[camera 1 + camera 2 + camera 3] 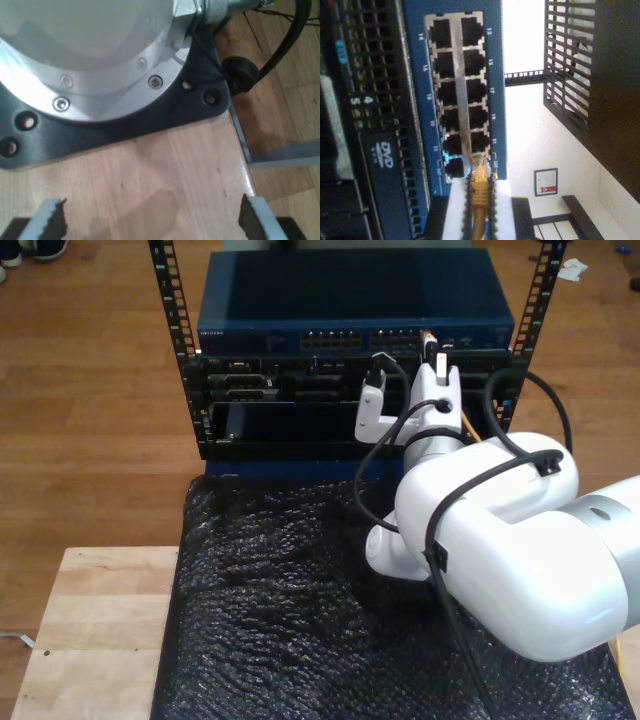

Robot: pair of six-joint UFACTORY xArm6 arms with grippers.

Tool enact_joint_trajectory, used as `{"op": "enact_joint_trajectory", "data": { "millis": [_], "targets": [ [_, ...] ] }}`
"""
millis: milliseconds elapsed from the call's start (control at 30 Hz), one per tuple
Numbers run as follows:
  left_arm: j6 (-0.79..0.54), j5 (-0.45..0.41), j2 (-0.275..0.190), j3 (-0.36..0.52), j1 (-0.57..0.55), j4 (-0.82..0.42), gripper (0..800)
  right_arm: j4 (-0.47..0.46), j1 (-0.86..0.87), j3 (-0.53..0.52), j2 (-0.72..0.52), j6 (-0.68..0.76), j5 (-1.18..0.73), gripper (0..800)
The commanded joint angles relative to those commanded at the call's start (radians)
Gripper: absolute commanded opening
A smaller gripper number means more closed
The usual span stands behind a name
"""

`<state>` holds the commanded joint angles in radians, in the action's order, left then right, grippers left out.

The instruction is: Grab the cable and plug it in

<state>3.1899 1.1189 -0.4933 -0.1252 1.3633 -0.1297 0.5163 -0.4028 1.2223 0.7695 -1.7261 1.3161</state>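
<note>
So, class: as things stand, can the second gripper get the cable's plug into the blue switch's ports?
Probably yes. My second gripper holds the cable with its plug right at the blue switch, beside an open port, and nothing stands between them.

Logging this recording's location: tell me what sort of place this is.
Probably a lab or workshop test bench, not a real server room: a small equipment rack with a blue network switch stands on wood flooring, beside a wooden table.
</note>
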Motion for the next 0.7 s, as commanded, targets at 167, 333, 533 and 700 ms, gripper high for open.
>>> {"op": "enact_joint_trajectory", "data": {
  "millis": [167, 333, 533, 700],
  "targets": [
    [0.0, 0.0, 0.0, -0.002, 0.0, 0.0, 800, -0.002, 0.0, 0.031, 0.015, 0.0, -0.011, 0],
    [0.0, 0.0, 0.0, 0.0, 0.0, 0.0, 800, -0.003, 0.003, 0.037, 0.023, 0.0, -0.023, 0],
    [0.0, 0.0, 0.0, 0.0, 0.0, 0.0, 800, -0.003, 0.006, 0.02, 0.014, 0.005, -0.023, 107],
    [0.0, 0.0, 0.0, 0.0, 0.0, 0.0, 800, -0.003, -0.005, -0.052, -0.063, 0.005, -0.029, 232]
  ]
}}
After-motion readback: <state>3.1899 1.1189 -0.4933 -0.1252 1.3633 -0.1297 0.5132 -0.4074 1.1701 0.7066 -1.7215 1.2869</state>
